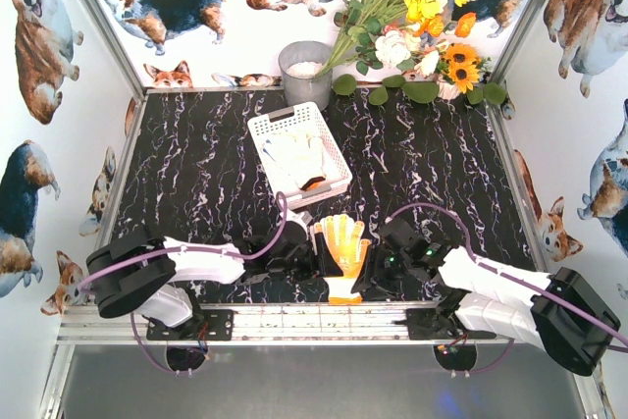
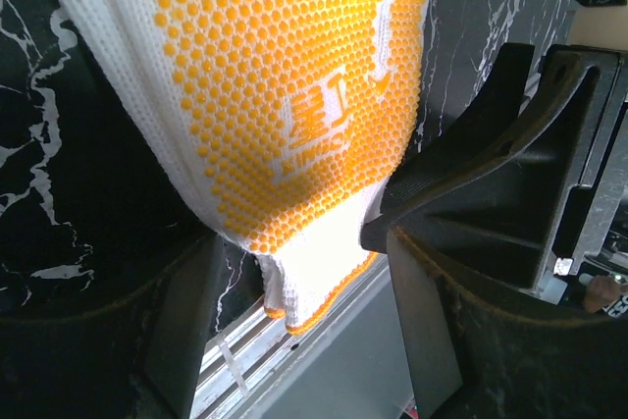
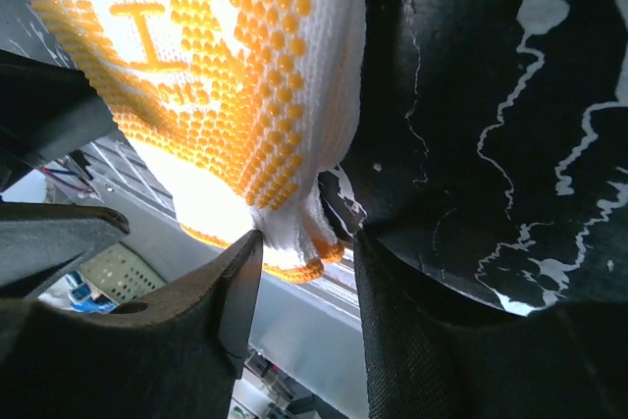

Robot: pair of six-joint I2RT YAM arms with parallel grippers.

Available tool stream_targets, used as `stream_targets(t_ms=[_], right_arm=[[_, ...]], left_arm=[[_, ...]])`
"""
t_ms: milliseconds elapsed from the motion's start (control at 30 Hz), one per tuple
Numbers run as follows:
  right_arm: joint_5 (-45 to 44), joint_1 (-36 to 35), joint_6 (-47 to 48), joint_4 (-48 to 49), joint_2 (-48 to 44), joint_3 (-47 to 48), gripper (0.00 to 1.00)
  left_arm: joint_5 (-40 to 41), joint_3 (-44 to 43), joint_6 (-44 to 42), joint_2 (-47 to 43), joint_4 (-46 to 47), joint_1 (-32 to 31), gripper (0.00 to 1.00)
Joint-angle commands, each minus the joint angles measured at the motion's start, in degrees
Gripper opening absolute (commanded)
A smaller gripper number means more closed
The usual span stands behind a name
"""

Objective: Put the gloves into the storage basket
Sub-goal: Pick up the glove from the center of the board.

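Note:
A white glove with yellow dots and orange trim (image 1: 341, 245) lies flat at the table's near edge, its cuff toward the front rail. My left gripper (image 1: 312, 260) sits at the glove's left side and my right gripper (image 1: 369, 276) at its right. In the left wrist view the cuff (image 2: 316, 277) hangs between the open fingers (image 2: 186, 340) with gaps on both sides. In the right wrist view a cuff corner (image 3: 294, 242) lies between open jaws, the left fingertip (image 3: 240, 272) just touching it. The white storage basket (image 1: 265, 130) stands behind, with white gloves (image 1: 296, 156) inside.
A grey round pot (image 1: 304, 71) stands behind the basket at the back wall, beside a bunch of yellow and white flowers (image 1: 412, 17). An aluminium rail (image 1: 294, 321) runs along the table's near edge under the cuff.

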State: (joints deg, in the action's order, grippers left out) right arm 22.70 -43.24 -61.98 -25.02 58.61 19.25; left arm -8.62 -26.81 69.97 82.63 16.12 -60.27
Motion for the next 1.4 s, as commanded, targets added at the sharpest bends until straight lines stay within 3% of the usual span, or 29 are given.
stream_targets(t_ms=[0, 333, 633, 1100, 1367], right_arm=[[-0.8, -0.6, -3.0, 5.8, -0.3, -1.7, 0.44], [-2.3, -1.0, -5.5, 9.0, 1.2, -4.4, 0.38], [-4.5, -1.0, -7.9, 9.2, 0.1, -5.1, 0.17], [-4.7, -1.0, -8.4, 10.3, 0.5, -5.7, 0.12], [-4.6, -1.0, -8.5, 10.8, 0.5, -5.8, 0.11]], left_arm=[[-1.1, 0.6, 2.7, 1.6, 4.4, -1.2, 0.61], [3.4, 4.8, 7.4, -1.6, 3.0, -2.8, 0.56], [3.6, 9.3, 11.8, -1.5, 7.3, -2.8, 0.49], [0.1, 12.1, 16.7, 8.5, 22.1, -2.9, 0.29], [-1.2, 10.2, 16.1, 10.9, 22.4, -2.8, 0.25]])
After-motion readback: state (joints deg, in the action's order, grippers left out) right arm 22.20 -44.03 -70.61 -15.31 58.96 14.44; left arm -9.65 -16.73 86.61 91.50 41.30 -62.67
